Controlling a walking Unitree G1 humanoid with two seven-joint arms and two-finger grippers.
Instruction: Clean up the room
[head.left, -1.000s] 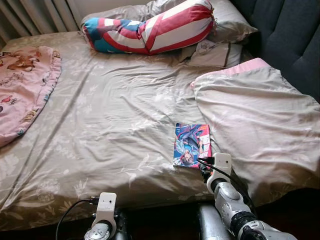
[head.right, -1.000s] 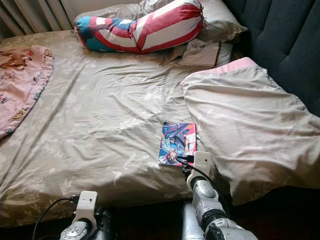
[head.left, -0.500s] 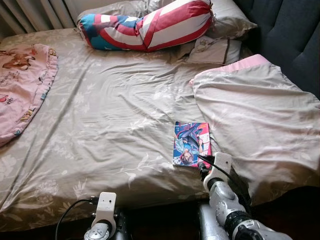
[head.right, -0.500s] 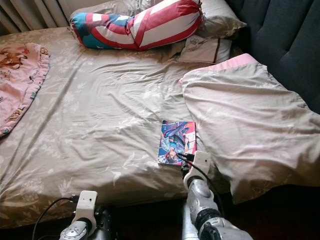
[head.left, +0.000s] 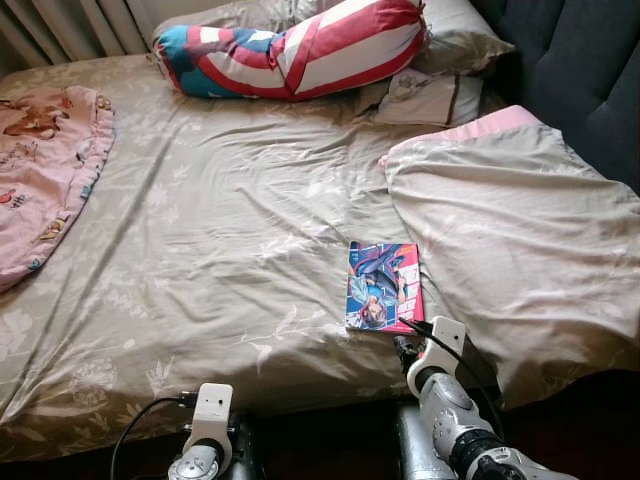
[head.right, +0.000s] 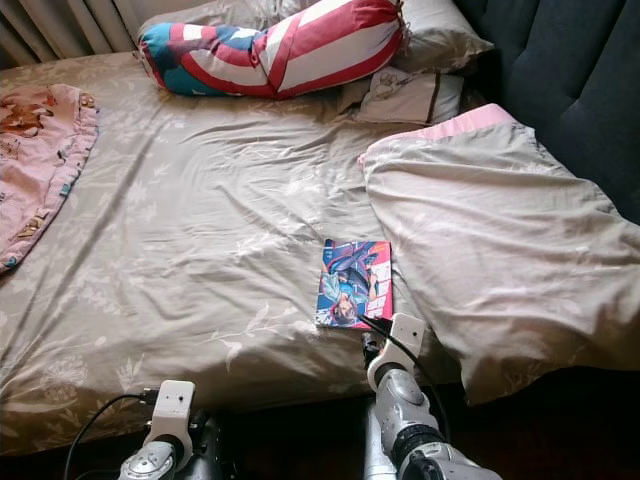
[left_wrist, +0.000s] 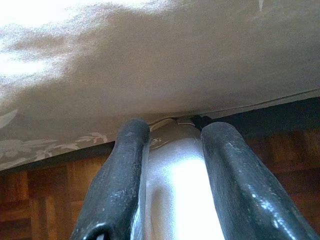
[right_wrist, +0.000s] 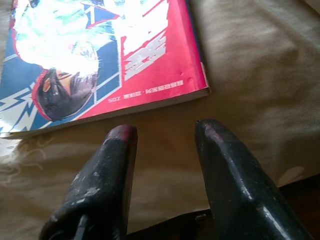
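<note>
One thin book (head.left: 384, 286) lies flat on the bed (head.left: 220, 230) near its edge, just beyond our right pincer (right_wrist: 165, 132), whose fingers stand parted and empty; light and bendy, we judge, best pinched at its near edge.

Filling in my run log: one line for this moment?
right gripper: open, just short of book | book: flat on bed | left gripper: open, idle below bed edge

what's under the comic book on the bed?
The comic book lies flat on the beige floral sheet, beside the folded blanket. The right gripper is open just short of its near edge. Whatever is directly beneath the cover is hidden.
</note>
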